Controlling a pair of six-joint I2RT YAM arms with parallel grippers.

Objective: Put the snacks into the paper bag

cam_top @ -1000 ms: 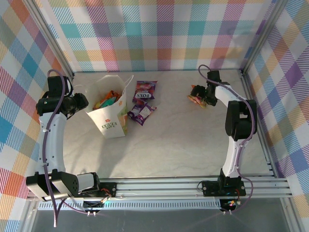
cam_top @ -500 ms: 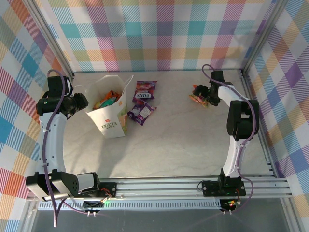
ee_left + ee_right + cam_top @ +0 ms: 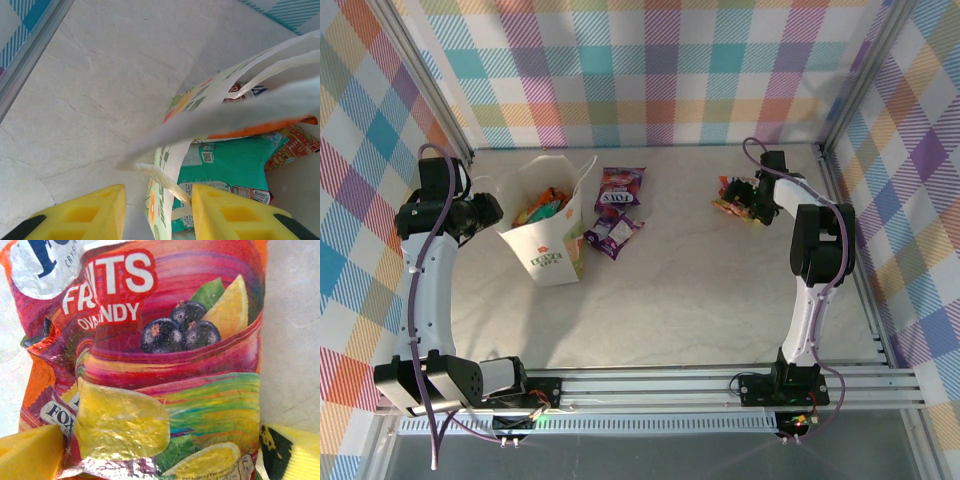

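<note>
The white paper bag (image 3: 548,240) stands open at the left, flower print facing front. Inside it lie a teal-green packet (image 3: 235,162), an orange one (image 3: 260,127) and a red one (image 3: 296,145). My left gripper (image 3: 486,212) is at the bag's left rim. Its yellow fingers (image 3: 90,215) stand apart astride the bag's wall (image 3: 170,165), so it is open (image 3: 157,194). Two purple snacks (image 3: 620,187) (image 3: 612,233) lie right of the bag. My right gripper (image 3: 748,200) is wide open (image 3: 160,440), one finger on each side of the small red-yellow packet (image 3: 165,365) (image 3: 728,203).
Checked walls and aluminium posts close in the marble tabletop (image 3: 690,290) at the back and both sides. The rail carrying the arm bases (image 3: 650,385) runs along the near edge. The bag's white cord handle (image 3: 280,65) arches over its mouth.
The right wrist has come down a little over the red-yellow packet, jaws still wide. The left arm, the bag and the purple packets have not moved.
</note>
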